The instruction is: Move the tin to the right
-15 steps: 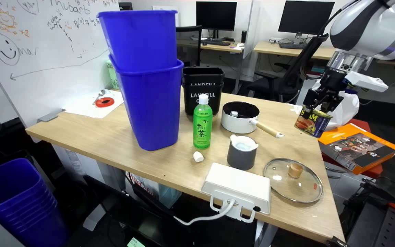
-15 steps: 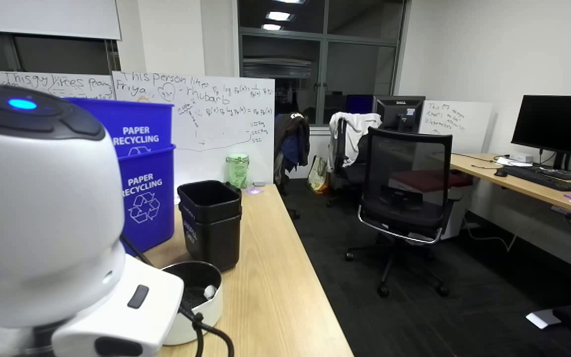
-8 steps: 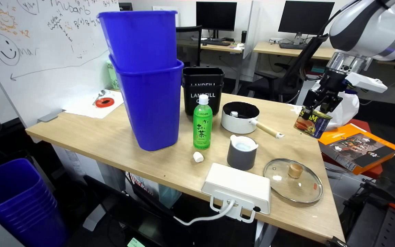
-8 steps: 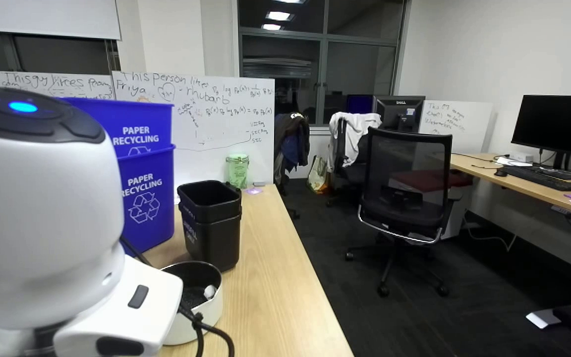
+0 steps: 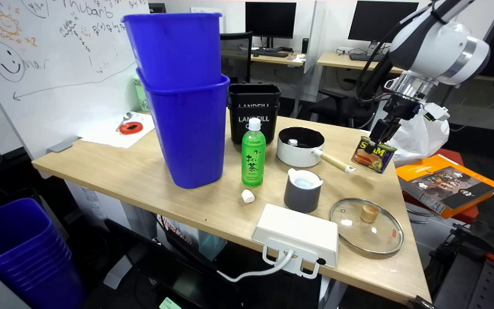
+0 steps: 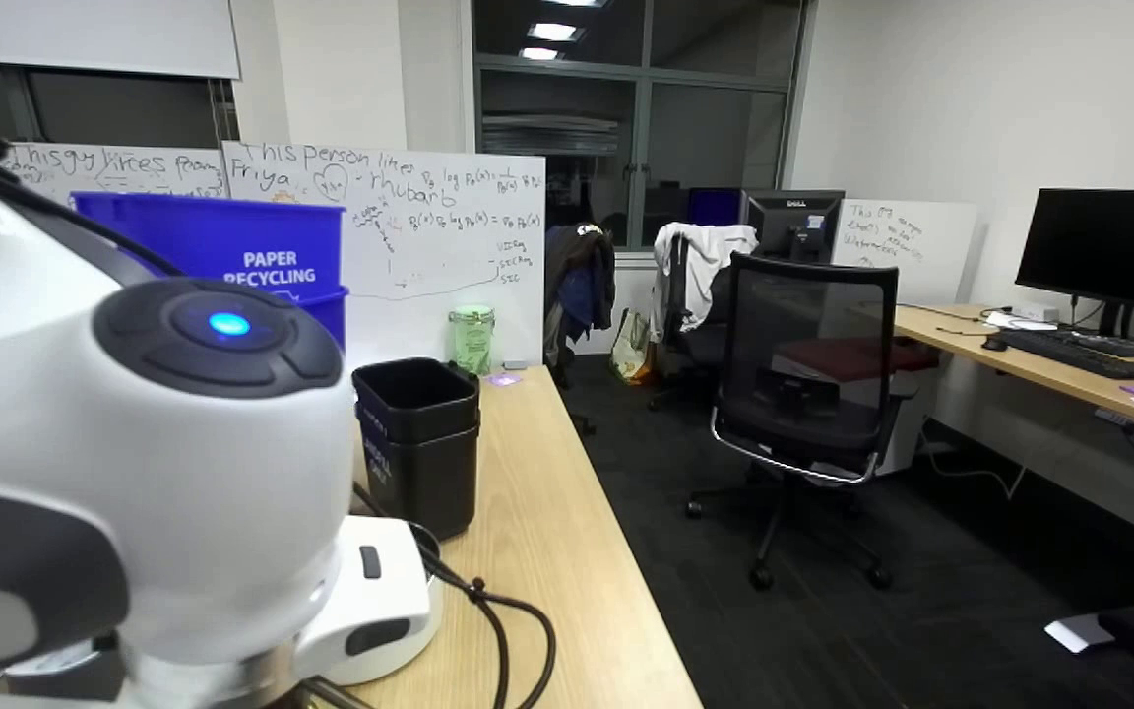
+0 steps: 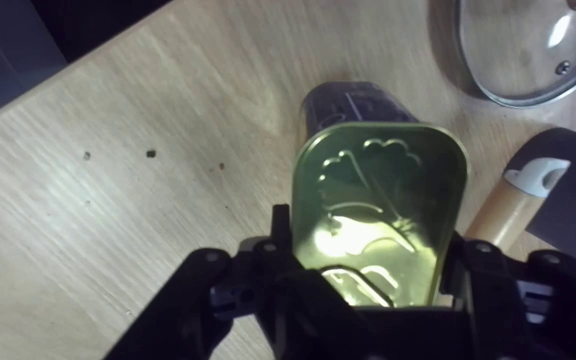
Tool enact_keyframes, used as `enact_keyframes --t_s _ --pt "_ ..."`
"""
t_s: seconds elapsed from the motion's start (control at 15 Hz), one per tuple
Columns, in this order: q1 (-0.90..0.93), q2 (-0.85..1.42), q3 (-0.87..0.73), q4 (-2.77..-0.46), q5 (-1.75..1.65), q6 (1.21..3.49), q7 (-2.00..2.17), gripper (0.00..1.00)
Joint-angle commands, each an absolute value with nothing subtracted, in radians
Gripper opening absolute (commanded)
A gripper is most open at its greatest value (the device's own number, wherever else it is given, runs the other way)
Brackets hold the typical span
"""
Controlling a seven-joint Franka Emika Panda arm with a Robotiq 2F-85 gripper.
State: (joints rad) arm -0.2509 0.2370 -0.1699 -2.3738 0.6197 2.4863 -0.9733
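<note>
The tin (image 5: 375, 155), a small can with a dark blue and yellow SPAM label, is in my gripper (image 5: 375, 145) in an exterior view. It hangs tilted above the right end of the table, with a shadow on the wood below. In the wrist view the tin (image 7: 378, 200) shows its shiny yellow-green end between the two dark fingers (image 7: 281, 225), which press on its sides. My gripper is shut on it. In the exterior view with the arm (image 6: 222, 473) close up, the tin and gripper are out of sight.
A white saucepan (image 5: 292, 155) with a wooden handle stands left of the tin. A glass lid (image 5: 350, 234), a grey cup (image 5: 300, 195) and a white box (image 5: 296, 229) lie nearer the front edge. A green bottle (image 5: 253, 161) and blue bins (image 5: 187, 128) stand farther left.
The arm and the tin have moved left in an exterior view, bringing the tin nearer the saucepan handle. The gripper has stayed shut on it. The other objects have not moved.
</note>
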Motion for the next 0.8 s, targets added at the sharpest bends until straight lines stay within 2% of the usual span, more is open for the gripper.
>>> enact_keyframes --t_s 0.0,0.33,0.73 --pt "-0.328 0.354 -0.134 -2.243 0.582 2.439 -1.172 0.37" --pt "-0.395 0.467 -0.076 -2.07 0.519 2.462 -1.331 0.37" --pt "-0.453 0.55 0.002 -1.966 0.535 2.577 -1.469 0.37"
